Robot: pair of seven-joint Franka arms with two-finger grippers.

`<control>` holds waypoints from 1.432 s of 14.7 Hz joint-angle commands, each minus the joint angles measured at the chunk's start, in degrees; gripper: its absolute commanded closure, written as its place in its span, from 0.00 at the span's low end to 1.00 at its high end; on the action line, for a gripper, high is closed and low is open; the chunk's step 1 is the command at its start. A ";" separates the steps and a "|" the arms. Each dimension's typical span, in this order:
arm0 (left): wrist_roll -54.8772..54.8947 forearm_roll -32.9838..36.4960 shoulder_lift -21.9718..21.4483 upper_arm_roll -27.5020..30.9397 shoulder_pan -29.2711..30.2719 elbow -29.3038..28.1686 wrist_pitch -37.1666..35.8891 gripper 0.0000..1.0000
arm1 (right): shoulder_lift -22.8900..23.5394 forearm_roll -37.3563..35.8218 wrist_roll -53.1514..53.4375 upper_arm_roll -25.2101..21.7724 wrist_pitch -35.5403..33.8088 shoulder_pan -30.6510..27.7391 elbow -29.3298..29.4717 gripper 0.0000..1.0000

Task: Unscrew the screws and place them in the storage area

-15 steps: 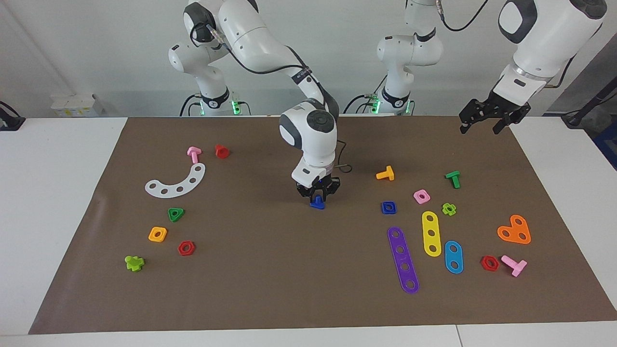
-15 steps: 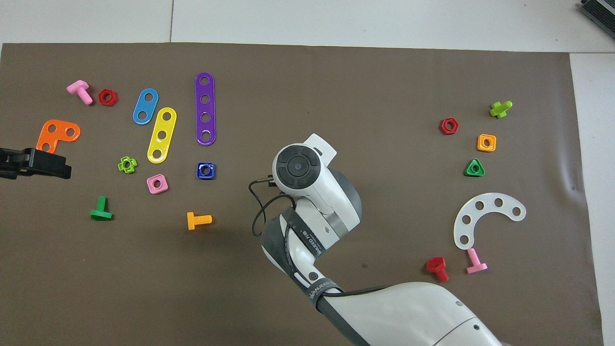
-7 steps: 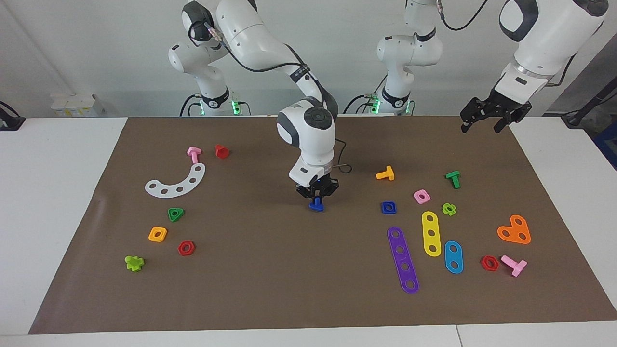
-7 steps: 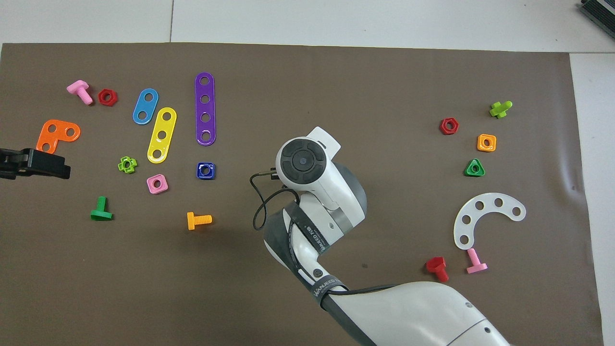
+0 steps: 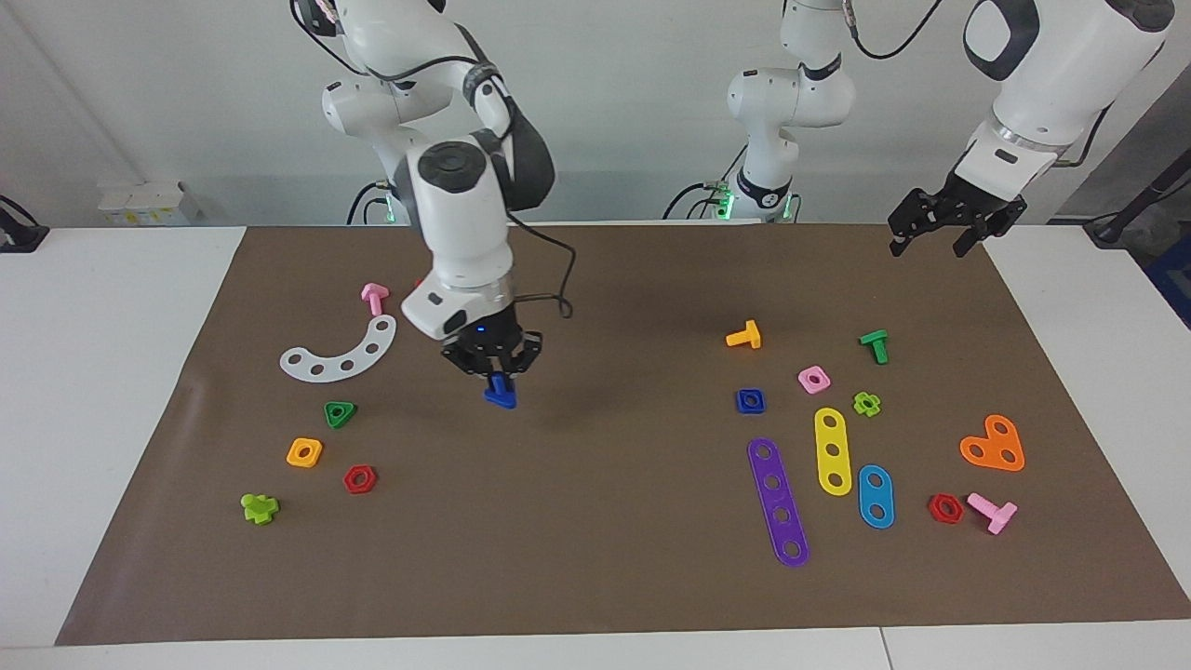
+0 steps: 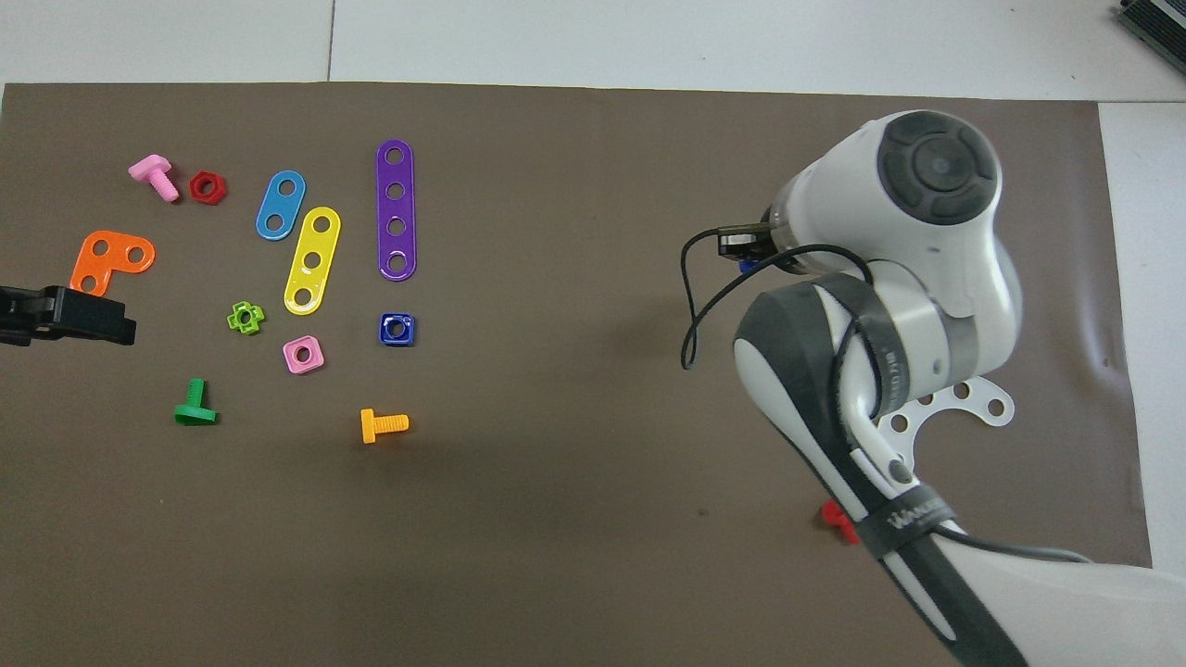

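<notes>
Right end effector (image 5: 495,370) pinching dark-blue bolt (image 5: 501,395) in air over worktop (image 5: 595,577) mat toward right arm's end; unscrewed, placing right. Left end effector (image 5: 933,233) spread, waiting w/ nothing held

A white table (image 5: 112,391) carried a brown mat (image 5: 595,521) that covered most of its top. Toward the right arm's end the mat bore a white curved strip (image 5: 340,352), a pink bolt (image 5: 374,298), a green triangular nut (image 5: 340,413), an orange square nut (image 5: 304,452), a red hex nut (image 5: 359,479) and a lime piece (image 5: 260,507). Toward the left arm's end lay a purple strip (image 5: 778,501), a yellow strip (image 5: 833,450), a blue strip (image 5: 876,496), an orange plate (image 5: 994,444) and a dark-blue square nut (image 5: 750,401).
</notes>
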 commanded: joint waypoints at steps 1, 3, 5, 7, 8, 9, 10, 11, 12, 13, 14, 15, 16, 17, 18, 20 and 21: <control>-0.65 -0.59 -1.74 -0.39 0.52 -2.04 1.31 0.00 | -2.90 -0.10 -6.96 1.06 3.82 -5.69 -8.37 1.00; -0.65 -0.59 -1.74 -0.39 0.52 -2.13 1.31 0.00 | -3.96 0.34 -12.93 1.06 8.29 -9.47 -13.56 1.00; -0.65 -0.59 -1.74 -0.39 0.52 -2.13 1.31 0.00 | -3.79 0.69 -15.24 1.06 12.34 -11.16 -16.91 1.00; -0.65 -0.59 -1.74 -0.39 0.52 -2.13 1.31 0.00 | -3.44 0.78 -15.33 1.06 16.20 -12.12 -19.98 1.00; -0.65 -0.59 -1.74 -0.39 0.52 -2.13 1.31 0.00 | -3.26 0.87 -15.33 1.06 18.05 -12.48 -21.13 1.00; -0.65 -0.59 -1.74 -0.39 0.52 -2.13 1.31 0.00 | -3.00 0.87 -15.24 1.15 19.03 -12.65 -21.49 1.00; -0.65 -0.59 -1.74 -0.39 0.52 -2.13 1.31 0.00 | -2.39 1.21 -15.33 1.15 19.21 -12.74 -21.75 1.00; -0.65 -0.59 -1.74 -0.39 0.52 -2.13 1.31 0.00 | -2.20 2.26 -15.42 1.06 19.56 -12.74 -22.63 1.00; -0.65 -0.59 -1.74 -0.39 0.52 -2.13 1.31 0.00 | -2.20 2.79 -15.42 1.15 21.22 -12.74 -23.85 1.00; -0.65 -0.59 -1.74 -0.39 0.52 -2.04 1.31 0.00 | -2.29 2.89 -15.59 1.15 21.84 -12.83 -24.65 1.00; -0.65 -0.59 -1.74 -0.39 0.52 -2.13 1.31 0.00 | -2.29 2.89 -16.20 1.06 21.76 -13.09 -24.92 1.00; -0.65 -0.59 -1.74 -0.39 0.52 -2.13 1.31 0.00 | -2.29 2.80 -17.08 1.06 21.85 -13.70 -25.44 1.00; -0.65 -0.59 -1.74 -0.39 0.52 -2.04 1.31 0.00 | -2.29 2.80 -17.09 1.06 22.11 -13.97 -25.45 0.61; -0.65 -0.59 -1.74 -0.39 0.52 -2.13 1.31 0.00 | -2.20 2.89 -16.48 1.06 22.20 -13.97 -25.45 0.01; -0.65 -0.59 -1.74 -0.39 0.52 -2.04 1.31 0.00 | -2.20 2.89 -15.86 1.06 22.20 -13.89 -25.10 0.00; -0.65 -0.59 -1.74 -0.39 0.52 -2.13 1.31 0.00 | -2.11 2.89 -14.20 1.06 21.42 -13.71 -23.00 0.00; -0.65 -0.59 -1.74 -0.39 0.52 -2.13 1.31 0.00 | -2.81 2.80 -13.58 0.97 20.54 -13.54 -21.77 0.00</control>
